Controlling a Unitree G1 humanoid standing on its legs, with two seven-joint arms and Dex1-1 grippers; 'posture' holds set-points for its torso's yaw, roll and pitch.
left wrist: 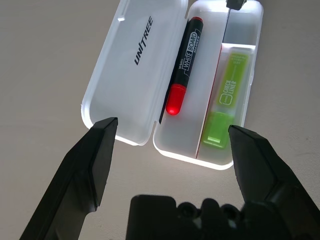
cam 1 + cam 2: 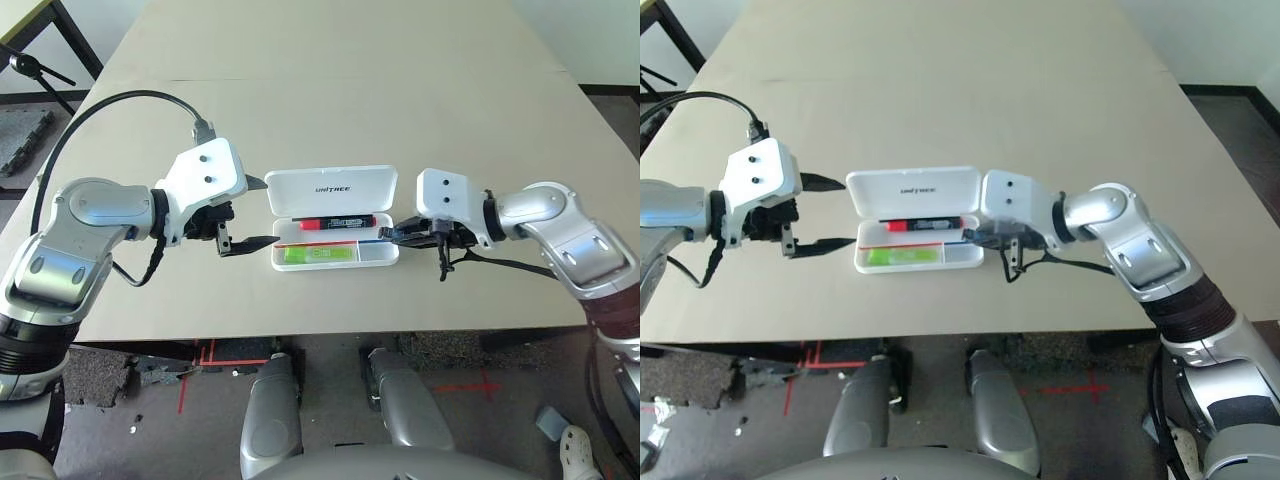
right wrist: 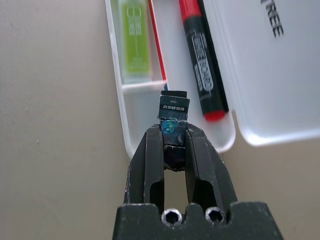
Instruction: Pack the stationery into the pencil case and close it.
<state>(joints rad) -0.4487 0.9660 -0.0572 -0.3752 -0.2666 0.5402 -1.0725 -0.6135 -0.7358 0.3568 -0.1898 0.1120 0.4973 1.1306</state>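
The white pencil case (image 2: 332, 188) lies open at the table's middle, its "UNITREE" lid folded flat on the far side. A black marker with red ends (image 2: 340, 222) rests in the far compartment. The lime-green highlighter (image 2: 318, 255) fills the near-left compartment. My right gripper (image 3: 173, 137) is shut on the tiny dark bluish block (image 3: 173, 107), which hangs over the small compartment at the case's right end. At the case's left end my left gripper (image 2: 268, 212) stands open, with one finger (image 1: 95, 150) by the lid's corner and the other by the tray's corner.
The beige table (image 2: 330, 90) stretches far beyond the case, with a seam across it. Its near edge (image 2: 330, 332) runs just below the arms. A black tripod leg (image 2: 35, 68) stands on the floor at the far left.
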